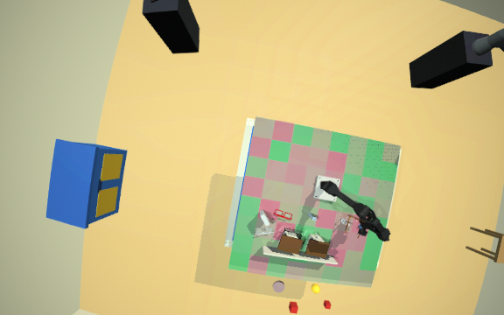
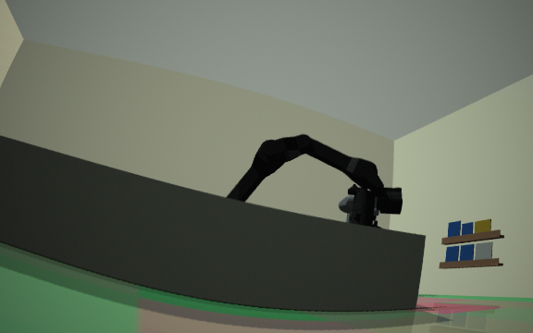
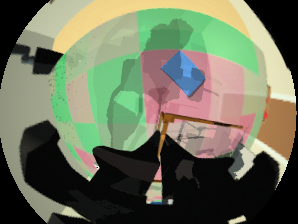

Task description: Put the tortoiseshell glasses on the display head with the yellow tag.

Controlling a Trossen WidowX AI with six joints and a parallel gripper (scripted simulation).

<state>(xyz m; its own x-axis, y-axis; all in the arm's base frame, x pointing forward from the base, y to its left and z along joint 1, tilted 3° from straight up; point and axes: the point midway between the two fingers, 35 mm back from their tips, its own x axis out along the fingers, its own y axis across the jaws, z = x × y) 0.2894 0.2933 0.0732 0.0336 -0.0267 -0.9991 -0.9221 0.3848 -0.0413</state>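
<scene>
Over the green-and-pink checkered surface (image 1: pixel 304 139) (image 3: pixel 116 95), the black fingers (image 1: pixel 362 231) pinch the thin brown tortoiseshell glasses (image 1: pixel 349 217) (image 3: pixel 200 120), probably light, stiff and easily twisted, best gripped on the frame near a hinge.

Red glasses (image 1: pixel 283 214), left brown block (image 1: pixel 290 244) and right brown block (image 1: pixel 318 248) on white strip (image 1: pixel 300 255) obstruct low passage; open gap between red glasses and white base plate (image 1: pixel 320 195).
</scene>
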